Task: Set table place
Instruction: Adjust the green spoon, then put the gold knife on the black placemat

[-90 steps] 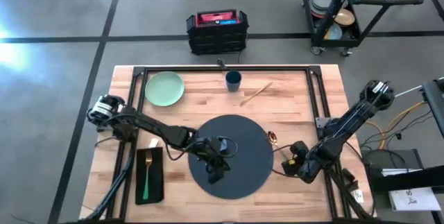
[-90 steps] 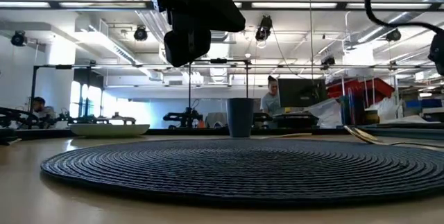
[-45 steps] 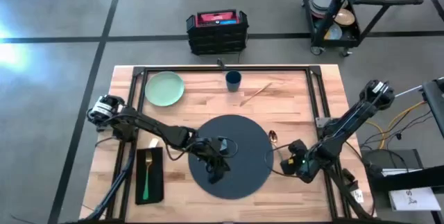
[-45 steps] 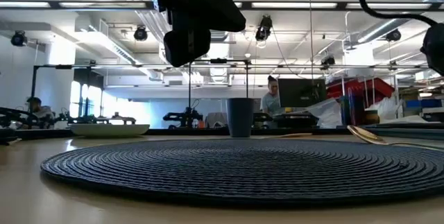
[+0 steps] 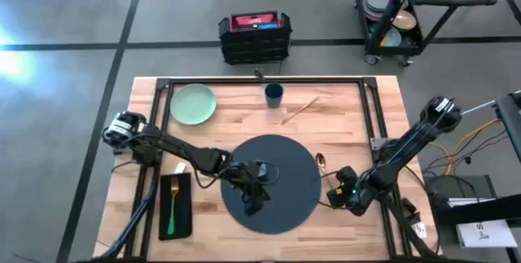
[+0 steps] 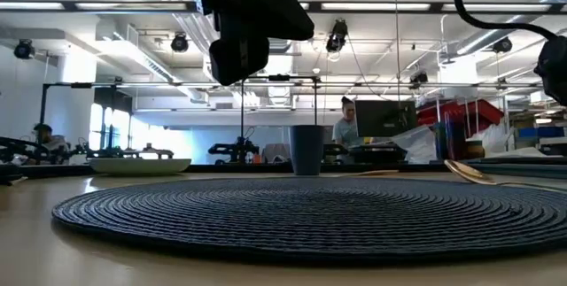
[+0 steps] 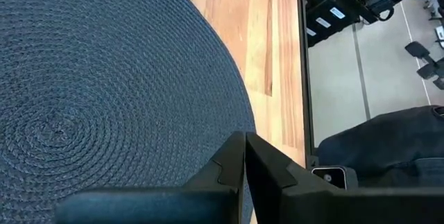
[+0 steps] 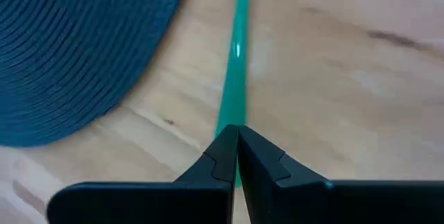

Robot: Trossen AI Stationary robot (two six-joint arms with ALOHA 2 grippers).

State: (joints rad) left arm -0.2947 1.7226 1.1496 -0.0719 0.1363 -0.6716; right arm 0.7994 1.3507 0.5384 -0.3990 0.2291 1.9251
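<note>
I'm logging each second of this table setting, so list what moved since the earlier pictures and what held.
The right claw, shut above the green-handled spoon, slid left toward the placemat. The left claw stayed shut above the placemat. The pale green plate, blue cup, and fork on the black napkin did not move.
</note>
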